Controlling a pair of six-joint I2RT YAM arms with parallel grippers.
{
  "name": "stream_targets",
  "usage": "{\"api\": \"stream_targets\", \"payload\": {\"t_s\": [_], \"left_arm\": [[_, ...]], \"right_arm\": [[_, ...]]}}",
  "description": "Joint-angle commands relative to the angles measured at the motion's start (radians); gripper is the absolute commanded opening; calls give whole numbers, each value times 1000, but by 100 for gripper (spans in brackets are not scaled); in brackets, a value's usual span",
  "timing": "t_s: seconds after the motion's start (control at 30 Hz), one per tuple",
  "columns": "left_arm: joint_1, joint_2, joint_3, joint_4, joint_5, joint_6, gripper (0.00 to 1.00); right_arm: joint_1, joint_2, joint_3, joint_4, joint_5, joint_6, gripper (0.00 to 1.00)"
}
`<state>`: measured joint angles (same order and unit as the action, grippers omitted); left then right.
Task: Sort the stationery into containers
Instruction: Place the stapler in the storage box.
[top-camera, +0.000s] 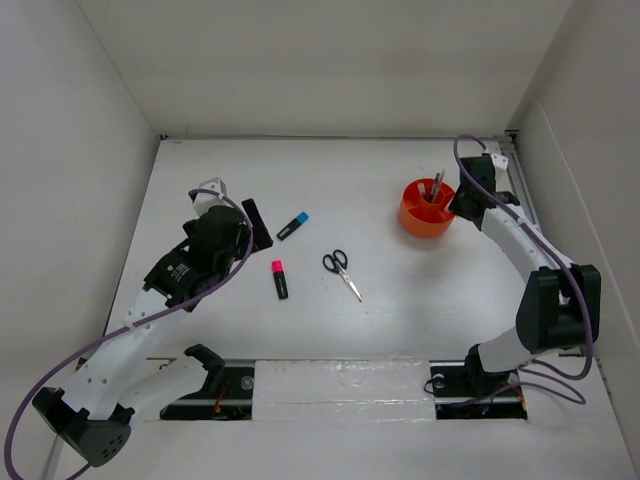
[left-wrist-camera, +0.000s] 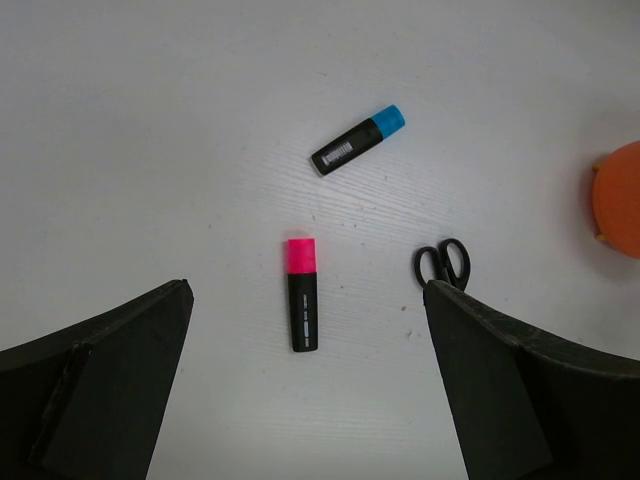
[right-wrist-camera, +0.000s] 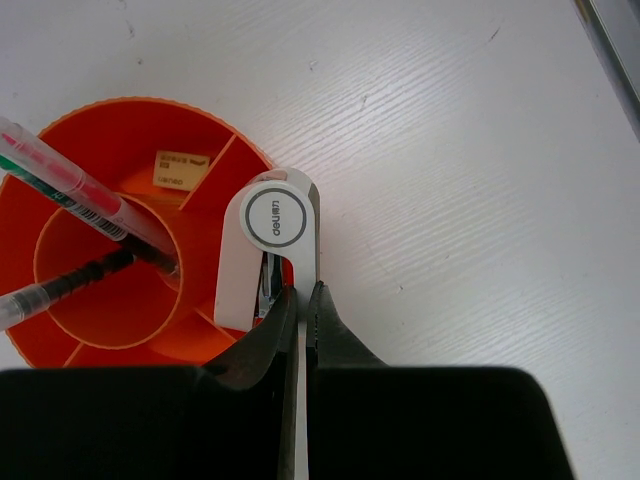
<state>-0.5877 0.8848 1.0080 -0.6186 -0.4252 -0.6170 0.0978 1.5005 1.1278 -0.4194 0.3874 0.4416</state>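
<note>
A pink-and-black highlighter (top-camera: 280, 279) lies on the table; in the left wrist view (left-wrist-camera: 303, 305) it is between and beyond my open, empty left gripper (left-wrist-camera: 306, 285), also in the top view (top-camera: 240, 215). A blue-capped black marker (top-camera: 293, 226) (left-wrist-camera: 358, 140) and black-handled scissors (top-camera: 340, 270) (left-wrist-camera: 442, 263) lie nearby. The orange tub (top-camera: 425, 218) (right-wrist-camera: 60, 350) holds a pink pen (right-wrist-camera: 60, 170), a dark pen (right-wrist-camera: 60, 285) and a cream printed label. My right gripper (right-wrist-camera: 302, 292) (top-camera: 470, 195) is shut on the edge of a white flat piece with a round logo (right-wrist-camera: 275, 225), at the tub's rim.
White walls enclose the table on the left, back and right. A metal rail (top-camera: 520, 180) runs along the right edge behind the right arm. The tub's edge shows at the right of the left wrist view (left-wrist-camera: 618, 200).
</note>
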Motion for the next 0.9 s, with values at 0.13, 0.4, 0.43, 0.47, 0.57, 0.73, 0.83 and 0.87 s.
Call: {"api": "stream_targets", "payload": {"t_s": [0.13,0.4,0.43,0.47,0.57,0.73,0.83,0.87], "left_arm": [[0,-18,-3,20,0,13,100],[0,-18,-3,20,0,13,100],[0,-18,-3,20,0,13,100],[0,-18,-3,20,0,13,100],[0,-18,-3,20,0,13,100],[0,-18,-3,20,0,13,100],[0,-18,-3,20,0,13,100],[0,-18,-3,20,0,13,100]], "right_arm": [[16,-5,50,7,28,-6,0],[16,-37,59,10,-10,-6,0],[16,-37,59,10,-10,-6,0],[16,-46,59,10,-10,-6,0],[16,-74,49,10,-10,-6,0],[5,-92,30,30,-47,-6,0],[-20,-106,-9,97,-152,-6,0],[-35,-121,-23,135,-171,6,0]]}}
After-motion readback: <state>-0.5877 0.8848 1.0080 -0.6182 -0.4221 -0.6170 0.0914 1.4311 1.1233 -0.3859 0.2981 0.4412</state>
